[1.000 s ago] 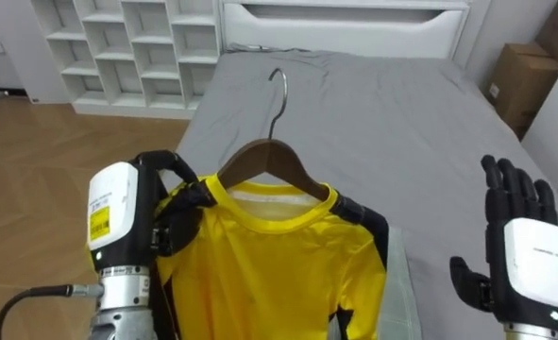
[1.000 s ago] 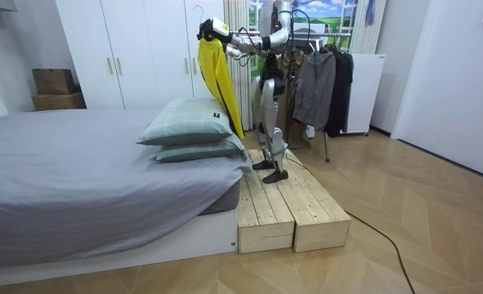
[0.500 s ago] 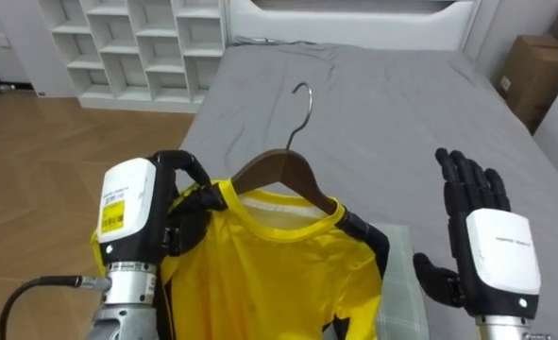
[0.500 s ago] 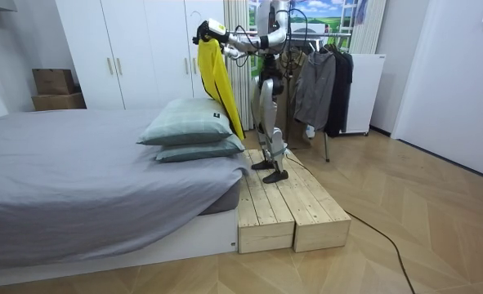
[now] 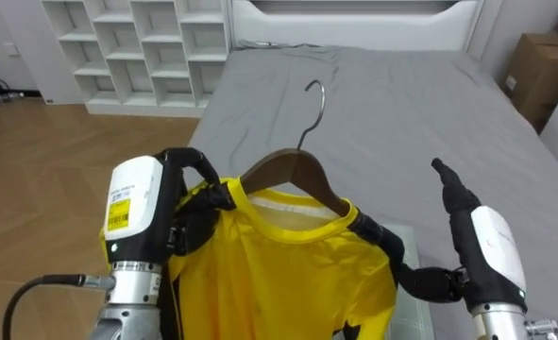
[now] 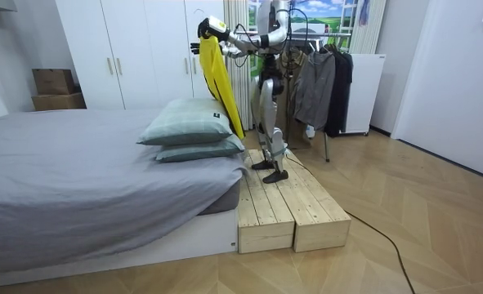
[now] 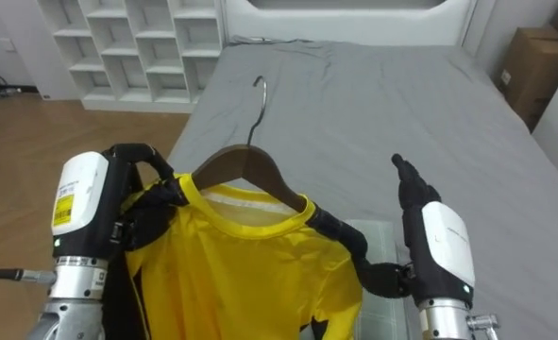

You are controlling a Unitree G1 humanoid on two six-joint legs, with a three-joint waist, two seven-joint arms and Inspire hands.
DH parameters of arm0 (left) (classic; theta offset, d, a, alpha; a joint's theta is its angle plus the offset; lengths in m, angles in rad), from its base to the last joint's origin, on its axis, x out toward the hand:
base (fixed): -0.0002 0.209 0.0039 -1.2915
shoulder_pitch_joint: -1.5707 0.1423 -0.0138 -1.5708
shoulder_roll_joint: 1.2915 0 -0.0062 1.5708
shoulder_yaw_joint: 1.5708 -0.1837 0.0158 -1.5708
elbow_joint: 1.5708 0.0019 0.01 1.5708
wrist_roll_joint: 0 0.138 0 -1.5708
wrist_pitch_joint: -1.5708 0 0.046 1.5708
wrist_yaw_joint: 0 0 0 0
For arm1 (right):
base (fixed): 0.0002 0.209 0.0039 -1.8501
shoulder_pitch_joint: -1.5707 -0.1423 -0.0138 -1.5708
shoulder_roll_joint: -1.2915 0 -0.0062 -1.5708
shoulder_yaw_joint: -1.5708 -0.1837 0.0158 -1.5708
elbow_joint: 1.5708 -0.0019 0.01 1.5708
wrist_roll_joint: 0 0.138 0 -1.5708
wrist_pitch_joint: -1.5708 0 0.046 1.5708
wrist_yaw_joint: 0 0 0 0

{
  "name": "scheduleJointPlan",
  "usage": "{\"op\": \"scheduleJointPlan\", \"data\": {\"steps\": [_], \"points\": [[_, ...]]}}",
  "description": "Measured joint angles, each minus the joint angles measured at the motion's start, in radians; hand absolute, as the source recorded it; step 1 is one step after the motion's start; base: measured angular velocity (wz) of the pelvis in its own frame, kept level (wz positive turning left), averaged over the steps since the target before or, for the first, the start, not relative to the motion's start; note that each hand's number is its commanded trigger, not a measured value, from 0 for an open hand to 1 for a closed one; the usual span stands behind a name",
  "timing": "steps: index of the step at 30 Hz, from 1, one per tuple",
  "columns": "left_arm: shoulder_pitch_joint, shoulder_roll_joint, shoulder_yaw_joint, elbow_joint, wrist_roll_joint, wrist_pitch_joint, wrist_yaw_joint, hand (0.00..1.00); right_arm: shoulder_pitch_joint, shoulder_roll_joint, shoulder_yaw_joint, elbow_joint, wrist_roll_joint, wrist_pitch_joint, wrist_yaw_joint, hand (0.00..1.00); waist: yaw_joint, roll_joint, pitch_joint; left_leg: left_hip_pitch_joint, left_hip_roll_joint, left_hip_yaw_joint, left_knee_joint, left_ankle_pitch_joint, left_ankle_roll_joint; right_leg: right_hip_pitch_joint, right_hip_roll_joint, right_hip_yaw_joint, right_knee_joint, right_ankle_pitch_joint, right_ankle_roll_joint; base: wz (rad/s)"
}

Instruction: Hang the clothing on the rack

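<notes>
Shirt [image 5: 279, 274], yellow, on wooden hanger [image 5: 283, 170], held up before robot. Left hand [image 5: 189, 222] curled tight on shirt shoulder at hanger end. Right hand [image 5: 481, 250] beside other shoulder, fingers straight. Grey bed [image 5: 392, 104] beyond, white shelf [image 5: 127, 47] farthest.

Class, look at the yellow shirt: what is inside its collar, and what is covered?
The top of the wooden hanger and metal hook rise from the collar of the yellow shirt. The hanger's arms are covered by cloth, where the left hand grips one shoulder.
</notes>
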Motion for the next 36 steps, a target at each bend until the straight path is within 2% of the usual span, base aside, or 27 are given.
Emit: {"op": "scheduleJointPlan", "data": {"steps": [3,8,16,24,32,36], "points": [[0.0,0.0,0.0,0.0,0.03,-0.017,0.011,1.0,0.0,0.0,-0.001,0.0,0.017,0.0,0.036,0.0,-0.001,-0.006,0.0038,-0.005,0.0,0.0,0.0,0.0,0.0,-0.004,0.0,0.0,-0.001,0.0,0.0,0.0],[0.0,0.0,0.0,0.0,0.054,-0.033,0.012,1.0,-0.001,0.0,-0.001,0.0,0.017,0.0,0.082,0.0,-0.001,-0.008,0.0036,-0.006,-0.001,0.001,0.0,0.0,0.0,-0.006,-0.002,0.001,-0.002,-0.001,0.001,0.0],[0.0,0.0,0.0,0.0,0.08,-0.035,0.013,1.0,-0.009,0.0,-0.002,-0.01,0.017,0.0,0.123,0.0,0.004,-0.016,0.0025,-0.006,-0.001,0.0,-0.001,0.0,0.0,-0.005,-0.001,0.004,-0.001,-0.001,0.001,0.0],[0.0,-0.003,-0.001,0.0,0.081,-0.042,0.011,1.0,-0.054,0.005,0.0,-0.019,0.021,-0.011,0.136,0.0,0.011,-0.037,0.0035,-0.001,-0.001,0.0,-0.001,0.0,0.0,-0.001,-0.001,0.005,0.001,-0.001,0.002,0.0],[0.0,-0.008,-0.003,0.0,0.081,-0.042,0.01,1.0,-0.054,0.007,0.0,-0.037,0.046,-0.011,0.145,0.0,0.022,-0.039,0.0043,-0.002,-0.002,0.0,-0.002,0.0,0.0,-0.001,-0.001,0.003,0.0,-0.001,0.002,0.0],[0.001,-0.02,-0.009,0.0,0.101,-0.042,0.009,1.0,-0.054,0.008,0.0,-0.05,0.045,-0.011,0.145,0.0,0.023,-0.04,0.0042,-0.004,-0.002,0.0,-0.003,0.0,0.0,-0.001,-0.001,0.001,-0.001,-0.001,0.002,0.0]]}}
